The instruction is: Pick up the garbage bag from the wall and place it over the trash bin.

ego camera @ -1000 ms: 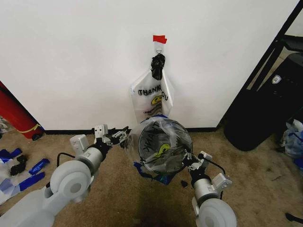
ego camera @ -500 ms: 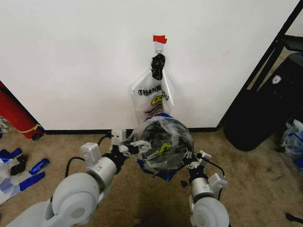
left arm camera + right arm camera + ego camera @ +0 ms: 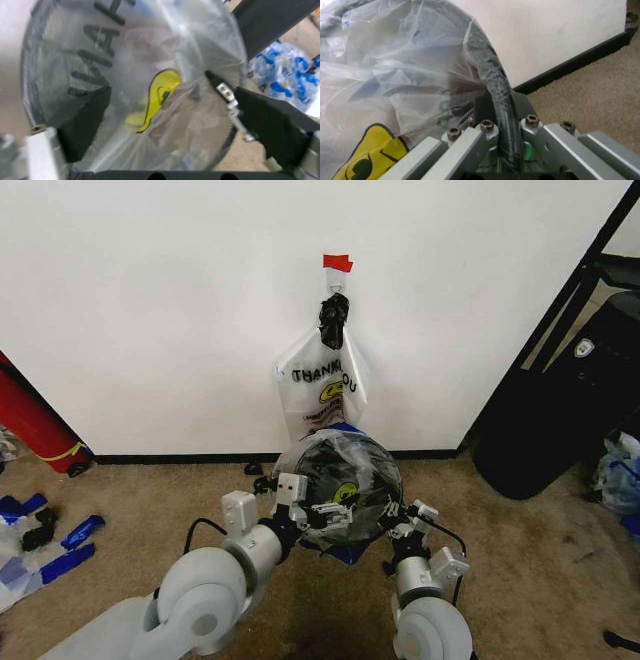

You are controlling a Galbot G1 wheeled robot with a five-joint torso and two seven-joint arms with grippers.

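bag-fitting step now: garbage bag [image 3: 340,475] drapes the trash bin [image 3: 300,470], rim clamped between right gripper [image 3: 497,148] fingers, left gripper [image 3: 165,108] spread wide over film, which likely needs tucking inside.

My head cam looks fwd and down from above at the wall [image 3: 150,300], with the trash bin [image 3: 340,485] centre, approx 6 o'clock of the hook. My left wrist cam sits v. close over the bin mouth (mesh [image 3: 45,75] fills it). My right wrist cam hugs the rim [image 3: 495,86]. All three share the bin.
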